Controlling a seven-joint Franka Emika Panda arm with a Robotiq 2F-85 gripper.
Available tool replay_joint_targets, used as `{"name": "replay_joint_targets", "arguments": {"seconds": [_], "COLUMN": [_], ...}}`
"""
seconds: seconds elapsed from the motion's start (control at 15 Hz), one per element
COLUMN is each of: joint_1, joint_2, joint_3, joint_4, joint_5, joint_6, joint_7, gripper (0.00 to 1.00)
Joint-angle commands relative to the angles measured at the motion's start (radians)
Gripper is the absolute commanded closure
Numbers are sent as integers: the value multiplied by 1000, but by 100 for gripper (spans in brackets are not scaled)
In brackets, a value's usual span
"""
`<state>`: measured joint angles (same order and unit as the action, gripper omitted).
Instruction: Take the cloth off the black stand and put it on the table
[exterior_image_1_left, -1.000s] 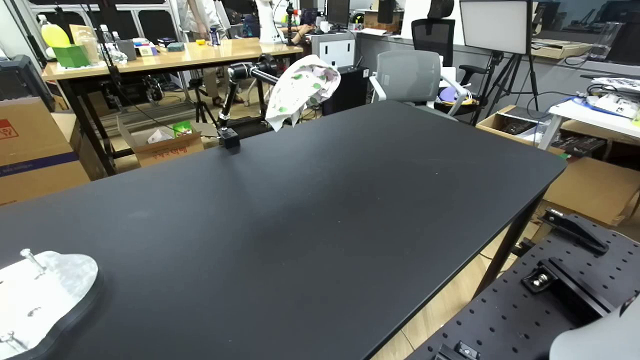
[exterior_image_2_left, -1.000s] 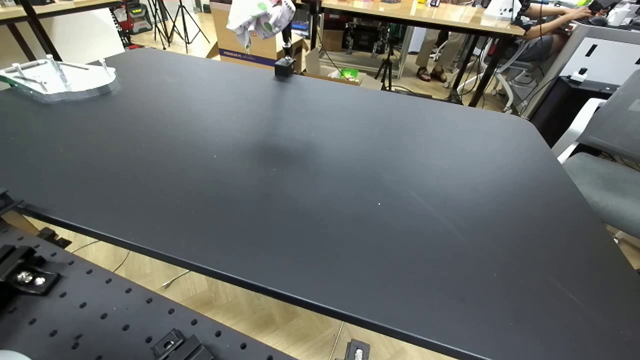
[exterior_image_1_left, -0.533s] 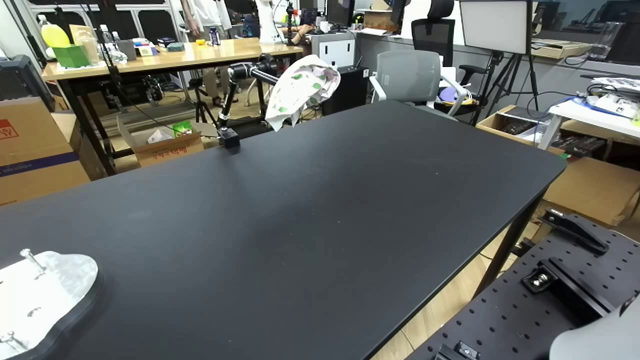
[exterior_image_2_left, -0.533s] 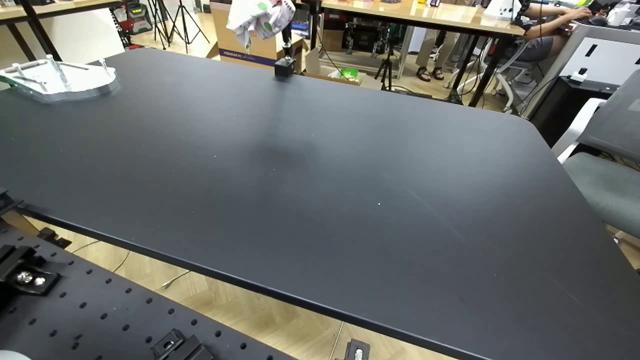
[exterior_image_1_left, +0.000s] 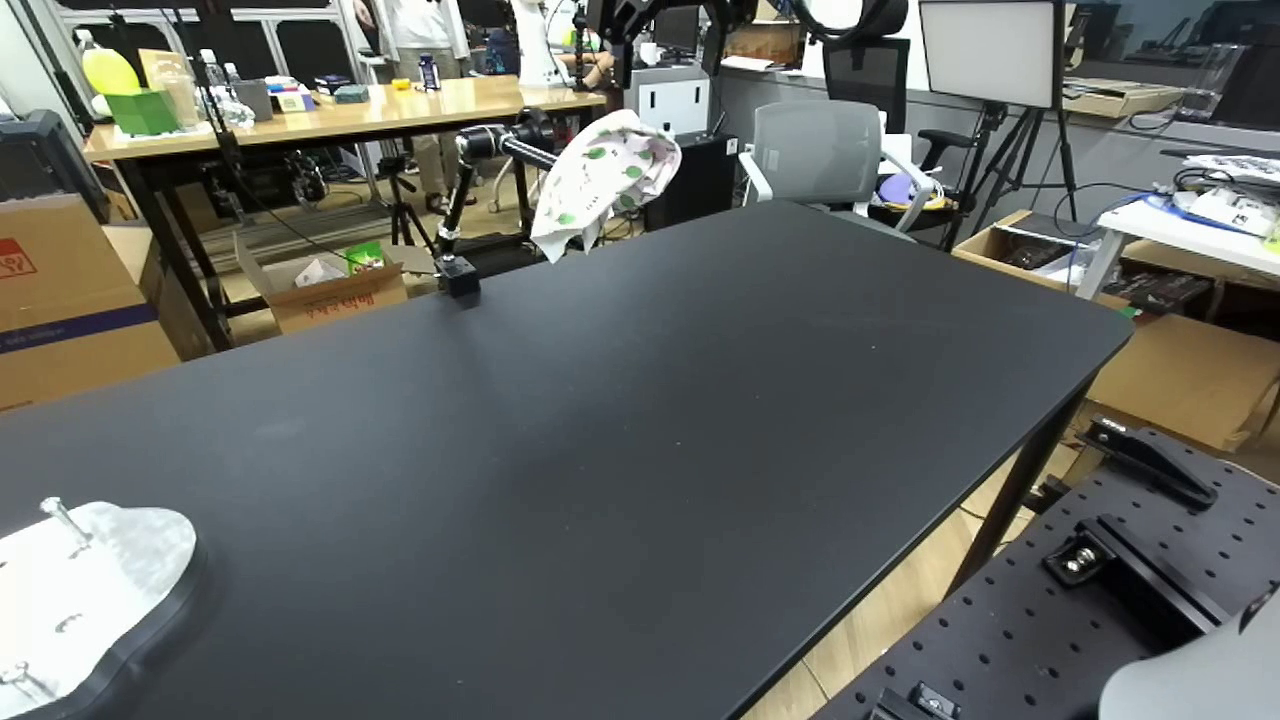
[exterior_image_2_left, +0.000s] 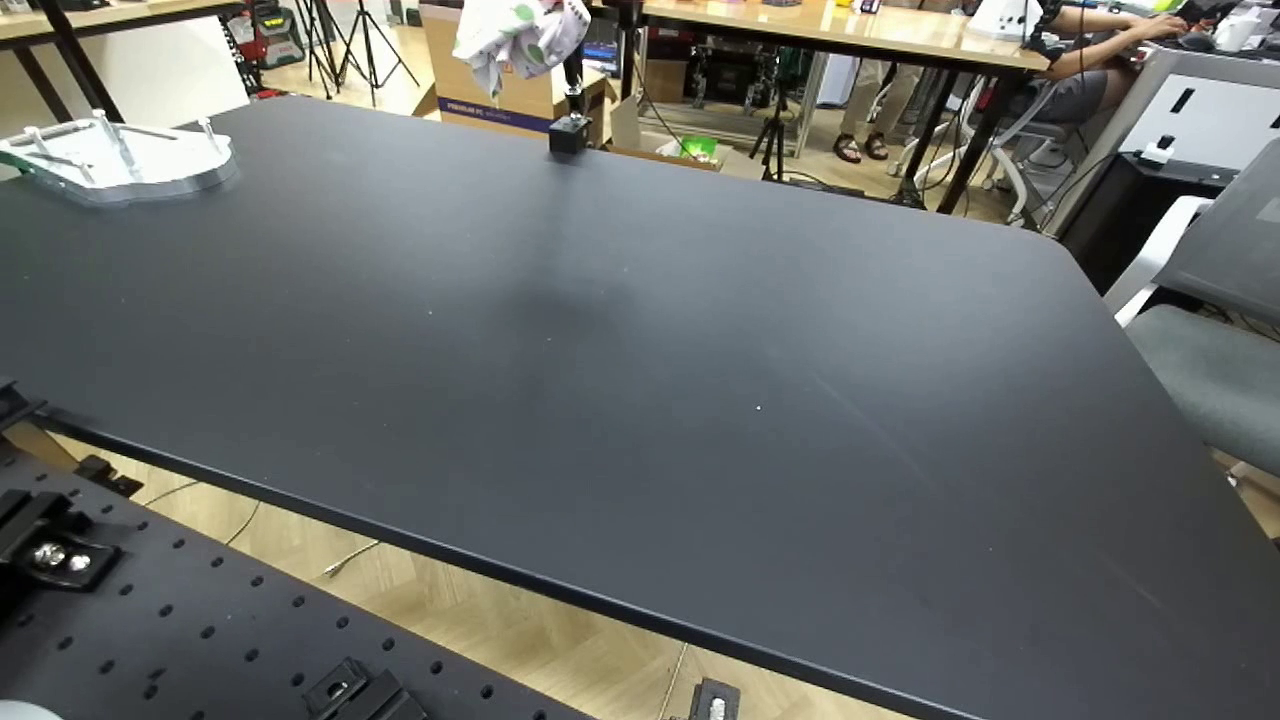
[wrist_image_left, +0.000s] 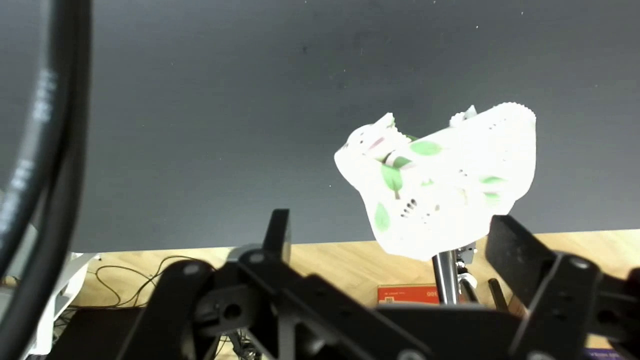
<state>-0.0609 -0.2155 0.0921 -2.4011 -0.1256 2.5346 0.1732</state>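
In an exterior view, the claw (exterior_image_1_left: 668, 70), wide, gripping nothing, hung at one o'clock from the cloth (exterior_image_1_left: 602, 180) on the black stand (exterior_image_1_left: 461, 195)! In an exterior view, it sat eleven o'clock from the stand's base (exterior_image_2_left: 569, 137). Wrist view: it lay off-centre, two o'clock; a lopsided grab risked snagging the stand or dropping cloth past the bench (wrist_image_left: 215, 150)!

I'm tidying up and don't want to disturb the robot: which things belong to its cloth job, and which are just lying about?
For the job:
leaf-print cloth, draped over the black stand
black table, its destination
tool, open

Just lying about:
pale board with pegs, on the black table
grey chair
open cardboard box
wooden desk
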Motion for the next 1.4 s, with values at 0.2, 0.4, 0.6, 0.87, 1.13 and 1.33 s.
{"name": "replay_joint_targets", "arguments": {"seconds": [0.2,0.4,0.6,0.87,1.13,1.33], "joint_1": [34,45,55,64,67,65], "joint_2": [129,159,184,205,204,196], "joint_3": [-33,-37,-38,-38,-41,-47], "joint_4": [145,169,186,202,215,214], "joint_5": [11,26,31,50,66,78], "joint_6": [-118,-131,-130,-130,-140,-146], "joint_7": [-117,-168,-200,-229,-240,-252], "gripper": [0,28,46,74,100,100]}}
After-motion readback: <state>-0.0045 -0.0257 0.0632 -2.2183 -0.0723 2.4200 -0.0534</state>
